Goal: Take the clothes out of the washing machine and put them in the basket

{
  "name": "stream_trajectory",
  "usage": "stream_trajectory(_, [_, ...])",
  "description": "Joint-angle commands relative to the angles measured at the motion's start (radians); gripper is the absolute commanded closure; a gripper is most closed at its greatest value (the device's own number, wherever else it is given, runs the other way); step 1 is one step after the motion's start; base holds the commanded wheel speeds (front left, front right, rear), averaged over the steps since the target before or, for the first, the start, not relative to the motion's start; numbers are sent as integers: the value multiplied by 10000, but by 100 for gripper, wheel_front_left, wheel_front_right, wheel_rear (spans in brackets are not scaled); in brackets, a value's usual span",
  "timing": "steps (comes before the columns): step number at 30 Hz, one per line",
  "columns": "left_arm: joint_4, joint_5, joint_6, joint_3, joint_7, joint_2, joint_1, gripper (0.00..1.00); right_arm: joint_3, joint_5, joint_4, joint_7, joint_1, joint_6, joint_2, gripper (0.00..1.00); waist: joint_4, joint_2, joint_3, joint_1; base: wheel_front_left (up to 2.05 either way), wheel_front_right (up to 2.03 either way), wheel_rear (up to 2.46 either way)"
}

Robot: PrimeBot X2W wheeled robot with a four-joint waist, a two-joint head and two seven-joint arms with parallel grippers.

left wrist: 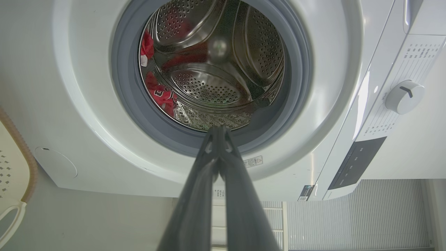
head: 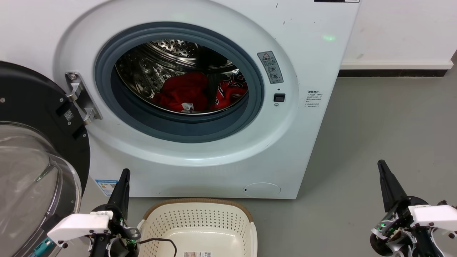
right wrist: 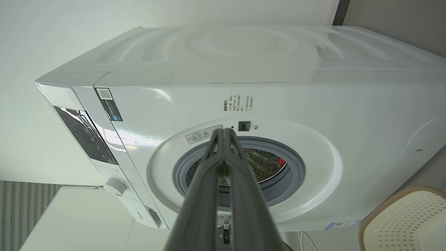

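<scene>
Red clothes [head: 185, 91] in a white washing machine [head: 314, 71]; cream, brown-rimmed basket [head: 200, 221].

Grey floor [head: 375, 135] under the white washing machine [head: 314, 64], the cream basket [head: 196, 221] just in front.

door [head: 39, 150] swung aside, drum mouth [head: 178, 82] unblocked
</scene>
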Motion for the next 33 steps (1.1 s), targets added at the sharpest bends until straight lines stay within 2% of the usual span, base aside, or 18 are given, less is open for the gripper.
stream_trajectory(1, [-11, -25, -42, 23, -6, -19, -61, 100, 9, -43, 11, 3, -118, -3, 31, 100, 0, 0, 0, 0, 0, 0, 0])
stream_trajectory(25, [-3, 5, 0, 0, -6, 0, 1, 100, 0, 0, -2, -5, 1, 0, 0, 100, 0, 0, 0, 0, 0, 0, 0])
stream_trajectory(26, [73, 2, 2, -12, 0, -6, 33, 0, 4, 4, 65, -2, 37, 0, 2, 0, 0, 0, 0, 0, 0, 0, 0])
stream_trajectory(33, [87, 212, 9, -63, -267, -18, 296, 0, 93, -77, 111, -269, 292, 0, 8, 0, -2, 0, 9, 0, 0, 0, 0])
